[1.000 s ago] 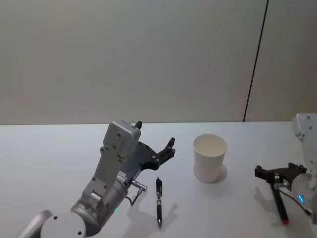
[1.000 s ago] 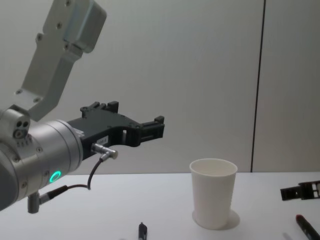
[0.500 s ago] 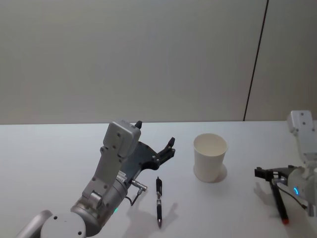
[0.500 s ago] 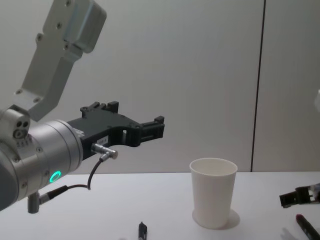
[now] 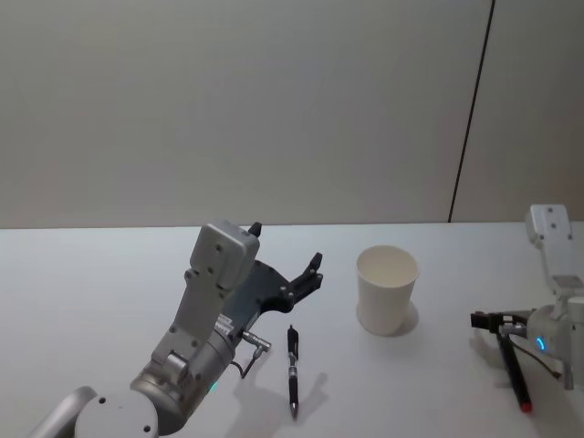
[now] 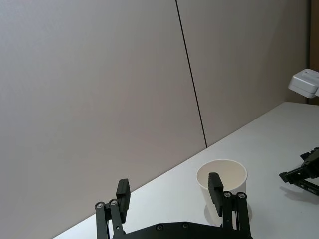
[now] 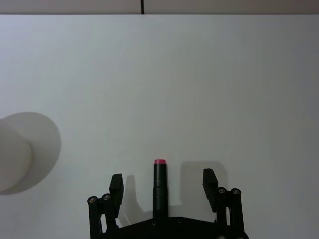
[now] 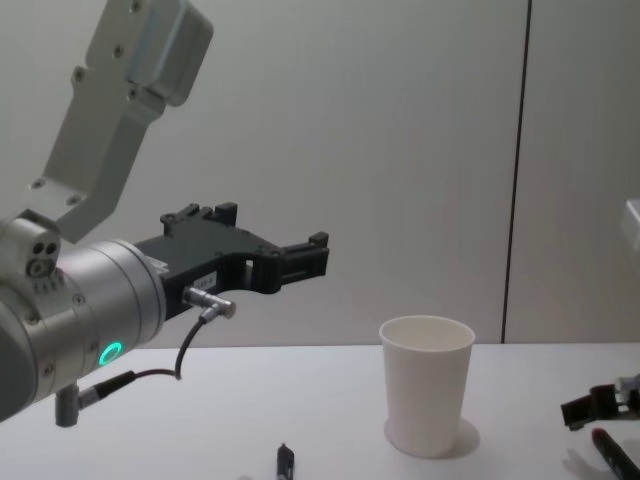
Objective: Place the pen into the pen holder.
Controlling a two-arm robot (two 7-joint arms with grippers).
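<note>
At table's right side, right gripper [image 7: 162, 178] low over red-tipped pen [image 5: 513, 370], jaws wide, one finger either side of shaft. Pen flat on table [image 5: 109, 274], long axis running between the fingers, so closing likely pinches across barrel. Cup [image 5: 387, 292] upright, well apart toward robot's left. Left gripper [image 6: 169, 191] raised, jaws wide, idle above black pen [image 5: 292, 370].

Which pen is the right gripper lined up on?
The red-tipped pen, centred between the open right gripper's fingers; the black pen lies left of the cup.
</note>
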